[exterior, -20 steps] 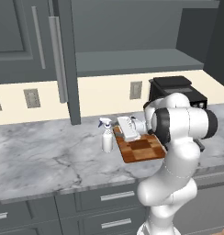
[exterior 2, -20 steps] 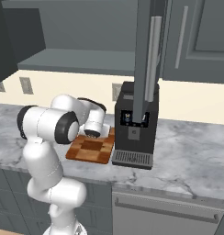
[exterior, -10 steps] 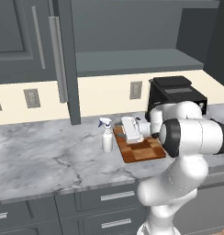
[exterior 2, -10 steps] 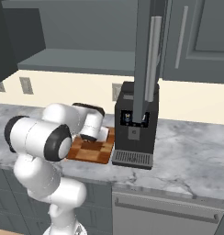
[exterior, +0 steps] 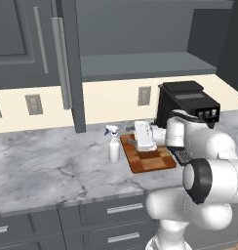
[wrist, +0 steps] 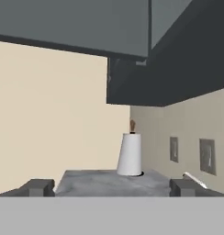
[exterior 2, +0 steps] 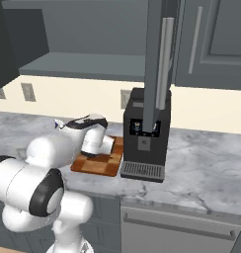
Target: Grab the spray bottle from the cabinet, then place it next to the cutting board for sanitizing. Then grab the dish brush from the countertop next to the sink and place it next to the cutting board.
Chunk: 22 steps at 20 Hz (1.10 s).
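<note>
Over cutting board (exterior: 149,157), jaws wide, empty

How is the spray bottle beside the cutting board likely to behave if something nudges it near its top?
The spray bottle stands upright on the countertop, tall and slim on a narrow base, so a high nudge would probably tip it rather than slide it. Its smooth white plastic body looks rigid and may be slippery. Being small, it is probably light.
</note>
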Motion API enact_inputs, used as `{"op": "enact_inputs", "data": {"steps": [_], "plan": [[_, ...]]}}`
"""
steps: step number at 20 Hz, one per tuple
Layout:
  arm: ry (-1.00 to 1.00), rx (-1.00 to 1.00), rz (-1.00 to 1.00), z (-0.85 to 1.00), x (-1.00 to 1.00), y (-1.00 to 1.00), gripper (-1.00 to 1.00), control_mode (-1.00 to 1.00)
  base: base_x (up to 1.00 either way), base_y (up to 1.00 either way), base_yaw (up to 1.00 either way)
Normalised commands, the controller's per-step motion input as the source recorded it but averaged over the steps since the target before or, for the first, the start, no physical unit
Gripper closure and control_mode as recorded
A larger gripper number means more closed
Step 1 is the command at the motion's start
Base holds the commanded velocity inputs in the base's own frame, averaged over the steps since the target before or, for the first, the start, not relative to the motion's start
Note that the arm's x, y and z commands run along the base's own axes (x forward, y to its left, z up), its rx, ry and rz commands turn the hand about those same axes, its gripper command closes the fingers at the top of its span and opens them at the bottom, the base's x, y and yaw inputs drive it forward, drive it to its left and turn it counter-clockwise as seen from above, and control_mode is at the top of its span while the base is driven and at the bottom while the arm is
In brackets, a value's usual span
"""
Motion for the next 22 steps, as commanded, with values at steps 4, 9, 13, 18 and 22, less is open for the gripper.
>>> {"op": "enact_inputs", "data": {"steps": [4, 9, 13, 18, 22], "plan": [[0.01, -0.06, -0.14, 0.67, -0.29, 0.0, -1.0, -1.0, 0.0, 0.0, 0.0], [0.07, -0.09, -0.15, 0.7, -0.34, 0.0, -1.0, -1.0, 0.0, 0.0, 0.0], [0.06, -0.13, -0.2, 0.69, -0.48, -0.01, -1.0, -1.0, 0.0, 0.0, 0.0], [0.11, -0.22, -0.14, 0.67, -0.45, -0.17, -1.0, -1.0, 0.0, 0.0, 0.0], [0.19, -0.35, -0.16, 0.53, -0.36, -0.17, -1.0, -1.0, 0.0, 0.0, 0.0]]}}
